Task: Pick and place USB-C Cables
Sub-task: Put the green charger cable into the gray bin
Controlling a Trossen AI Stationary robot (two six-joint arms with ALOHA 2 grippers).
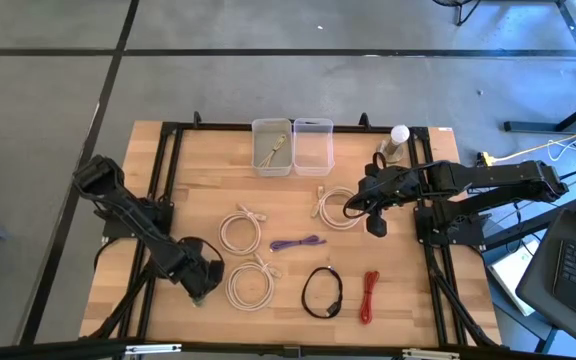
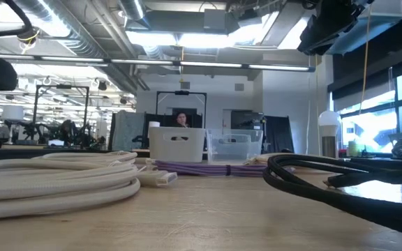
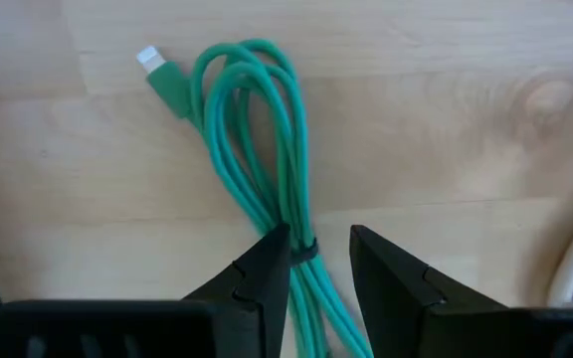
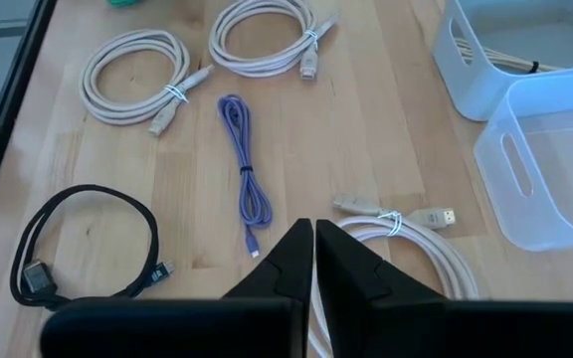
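A green USB-C cable bundle [image 3: 257, 149], folded and bound by a dark tie [image 3: 307, 252], lies flat on the wood. My left gripper [image 3: 318, 239] [image 1: 200, 285] is open low over it at the table's near left, one finger on each side of the tied part. My right gripper [image 4: 313, 231] [image 1: 353, 207] is shut and empty, raised above a cream coil [image 4: 416, 249] [image 1: 336, 209]. Two more cream coils [image 1: 240, 230] [image 1: 251, 284], a purple bundle [image 1: 298, 243], a black coil [image 1: 321, 292] and a red bundle [image 1: 369, 296] lie on the table. A beige cable [image 1: 274, 150] rests in the white bin. My left gripper's fingers straddle the green bundle at its tie [image 3: 307, 252], coming from above and lying across the strands. One fingertip [image 3: 272, 254] stands right against the strands; I cannot tell whether it touches them. The bundle lies flat on the table.
A white bin [image 1: 258, 160] and a clear bin [image 1: 314, 160] stand side by side at the far edge. A white ball-topped object [image 1: 399, 135] stands to their right. Black frame rails [image 1: 168, 170] run along the table's sides. A person sits in the room beyond [image 2: 181, 118].
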